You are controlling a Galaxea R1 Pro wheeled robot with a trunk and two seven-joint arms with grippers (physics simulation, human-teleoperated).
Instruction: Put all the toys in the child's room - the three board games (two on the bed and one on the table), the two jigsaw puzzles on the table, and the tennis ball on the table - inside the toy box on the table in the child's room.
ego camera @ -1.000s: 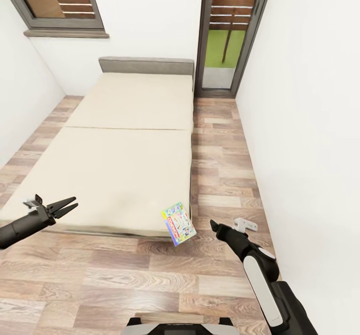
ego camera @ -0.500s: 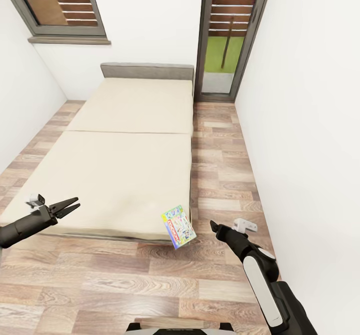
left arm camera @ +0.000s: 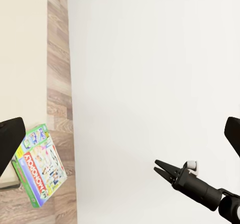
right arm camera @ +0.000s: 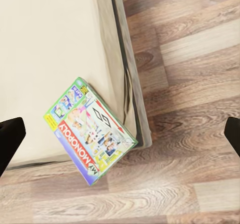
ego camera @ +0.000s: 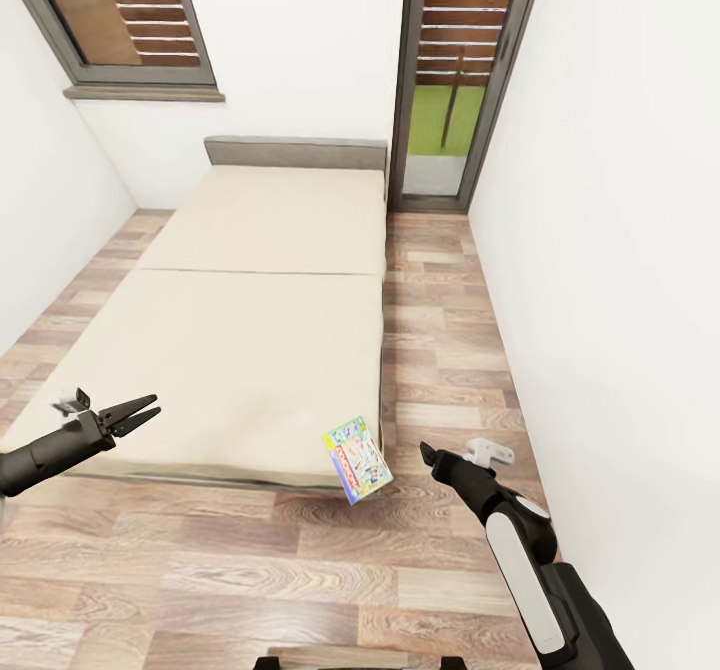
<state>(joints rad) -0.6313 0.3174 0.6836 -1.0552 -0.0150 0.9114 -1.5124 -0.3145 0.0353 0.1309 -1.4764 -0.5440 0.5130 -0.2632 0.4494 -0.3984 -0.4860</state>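
Observation:
A board game (ego camera: 357,458), a pale box with green edges and a cartoon lid, lies tilted on the near right corner of the bed (ego camera: 250,310), overhanging the edge. The right wrist view shows the same board game (right arm camera: 90,129) half off the mattress, above the wood floor. My right gripper (ego camera: 428,450) hovers open just right of it, a short gap away, holding nothing. My left gripper (ego camera: 142,412) is open and empty over the bed's near left edge. In the left wrist view, the board game (left arm camera: 37,166) and my right gripper (left arm camera: 161,167) both show.
A white wall (ego camera: 600,250) runs close along my right side. Between it and the bed is a strip of wood floor (ego camera: 440,330) leading to a glass door (ego camera: 450,80). A window (ego camera: 110,20) sits up and to the left of the grey headboard (ego camera: 296,153).
The whole picture has shifted a little, so the camera has moved: bed, window and door sit slightly lower in view. Both grippers and the board game keep their places.

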